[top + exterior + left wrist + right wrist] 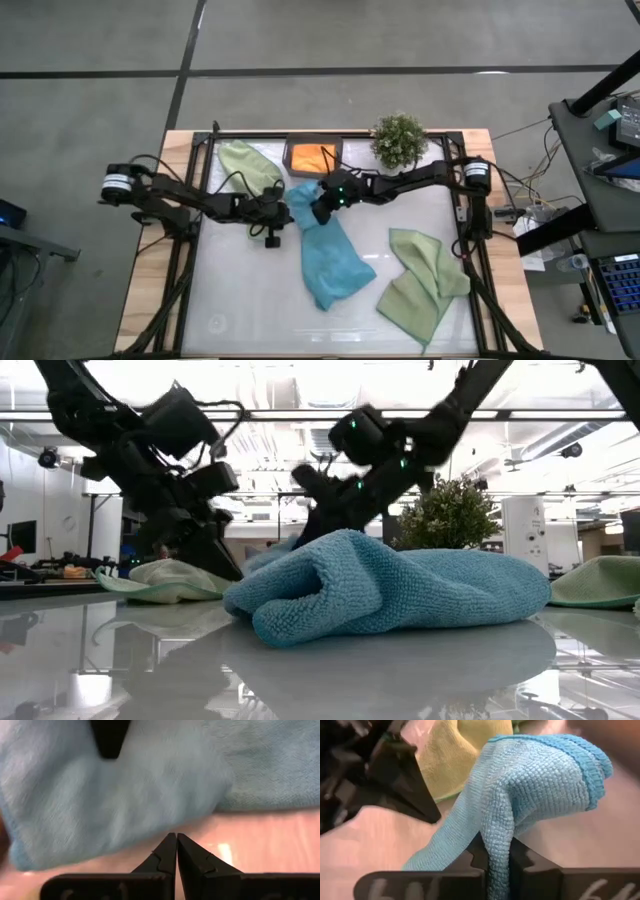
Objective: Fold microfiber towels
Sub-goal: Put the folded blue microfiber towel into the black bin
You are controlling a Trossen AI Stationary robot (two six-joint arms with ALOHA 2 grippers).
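Near the middle of the desk (230,300), the right hand (497,857) is pinching a raised fold of the teal-blue towel (328,255), likely to lift it for folding. The left hand (176,851), fingers pressed together and empty, is moving just beside the cloth's edge.

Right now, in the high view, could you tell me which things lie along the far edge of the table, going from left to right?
Light green towel → dark tray holding the orange towel → potted plant.
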